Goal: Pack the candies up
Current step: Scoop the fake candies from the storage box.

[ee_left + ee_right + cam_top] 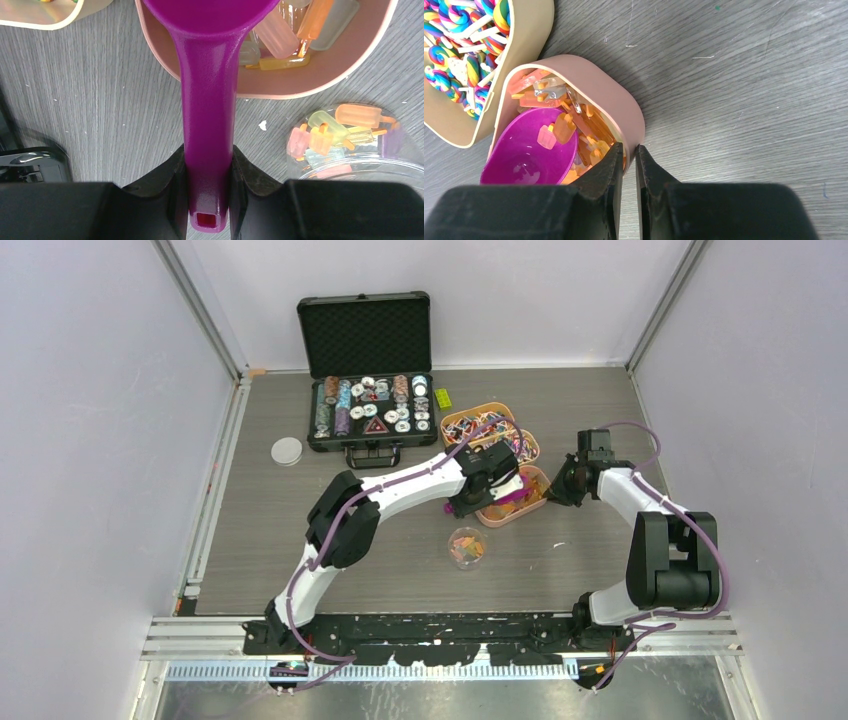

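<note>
The candies are tiny popsicle-shaped sweets in pink, orange, yellow and clear. Many lie in a pink bowl [530,502], also seen in the left wrist view [310,85] and the right wrist view [614,95]. My left gripper [207,155] is shut on the handle of the magenta scoop [207,100]. The scoop's head [524,150] sits inside the bowl with two candies [555,131] in it. My right gripper [629,150] is shut on the bowl's rim at its right side [562,485]. A clear cup [467,545] in front of the bowl holds several candies [345,130].
Two tan bowls of swirl lollipops [480,425] [529,30] stand just behind the pink bowl. An open black case of poker chips [370,410] is at the back, with a yellow-green block [442,397] beside it. A white round lid [287,450] lies to the left.
</note>
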`<state>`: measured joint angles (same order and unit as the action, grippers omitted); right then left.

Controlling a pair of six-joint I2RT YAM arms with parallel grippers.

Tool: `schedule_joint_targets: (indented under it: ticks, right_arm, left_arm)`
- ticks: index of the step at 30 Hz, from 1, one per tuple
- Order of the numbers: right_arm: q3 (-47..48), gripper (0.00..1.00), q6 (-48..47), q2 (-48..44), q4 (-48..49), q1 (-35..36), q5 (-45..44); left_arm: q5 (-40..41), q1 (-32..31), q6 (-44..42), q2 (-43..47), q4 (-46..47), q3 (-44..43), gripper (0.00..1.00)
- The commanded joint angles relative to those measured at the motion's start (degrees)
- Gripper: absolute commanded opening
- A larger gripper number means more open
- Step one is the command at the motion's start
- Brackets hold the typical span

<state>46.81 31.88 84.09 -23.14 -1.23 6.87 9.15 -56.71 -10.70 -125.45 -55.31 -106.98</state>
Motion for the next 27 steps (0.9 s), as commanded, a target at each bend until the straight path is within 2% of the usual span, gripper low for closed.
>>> schedule_joint_targets:
  ticks: [1,5,20,27]
  right_arm:
    - [0.27,0.18,0.96,-3.12,2.39,0.09,2.48]
    - [0.46,0.19,0.99,-3.28,2.53,0.03,2.44]
    - [4.65,0.23,0.95,-8.16,-2.14,-0.08,0.60]
    - [4.74,0.27,0.99,-8.14,-3.10,-0.36,0.41]
  left_arm:
    - [0.83,0.28,0.93,0.82,0.57,-2.20,0.00]
    - [0.66,0.30,1.22,1.02,1.26,-1.93,0.00]
    - [1.37,0.37,2.05,8.09,10.93,12.30,0.00]
    - [-0.26,0.91,2.22,9.66,12.42,13.28,0.00]
